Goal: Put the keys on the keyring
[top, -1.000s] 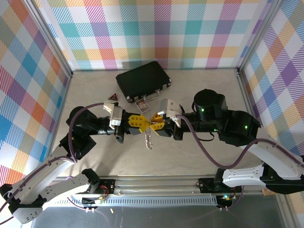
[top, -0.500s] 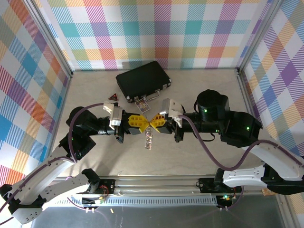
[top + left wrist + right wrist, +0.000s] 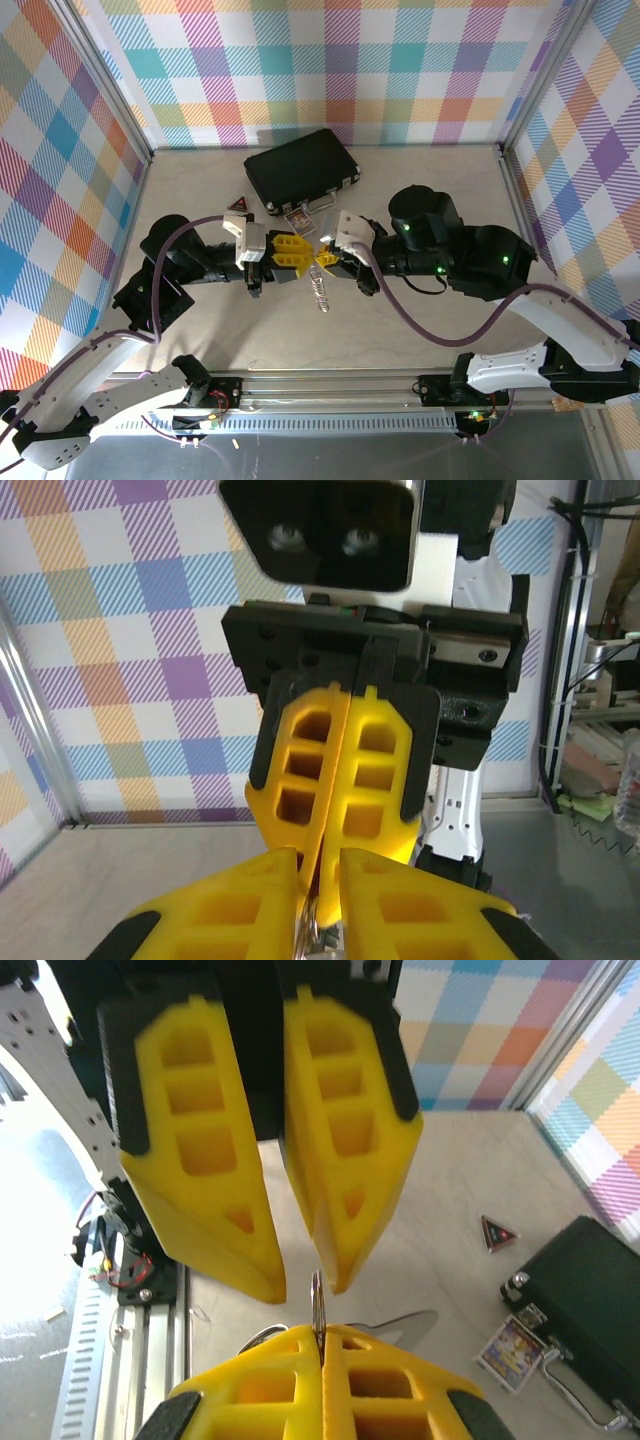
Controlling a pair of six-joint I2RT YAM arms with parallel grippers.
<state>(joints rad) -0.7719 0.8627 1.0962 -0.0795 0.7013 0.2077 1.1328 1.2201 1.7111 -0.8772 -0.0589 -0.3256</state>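
Top view: two grippers meet tip to tip, left gripper (image 3: 300, 254) and right gripper (image 3: 324, 262). One chain (image 3: 320, 287) dangles beneath, and one black case (image 3: 303, 170) lies behind.

Left wrist: the right's fingers are pressed together.

Right wrist: the left's fingers stand slightly parted, while the right pinches the keyring (image 3: 318, 1305) edge-on. One badge (image 3: 497, 1232) and one card (image 3: 512, 1345) lie nearby.

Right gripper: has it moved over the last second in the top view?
Yes. The right gripper has shifted slightly left, toward the picture card beside the black case.
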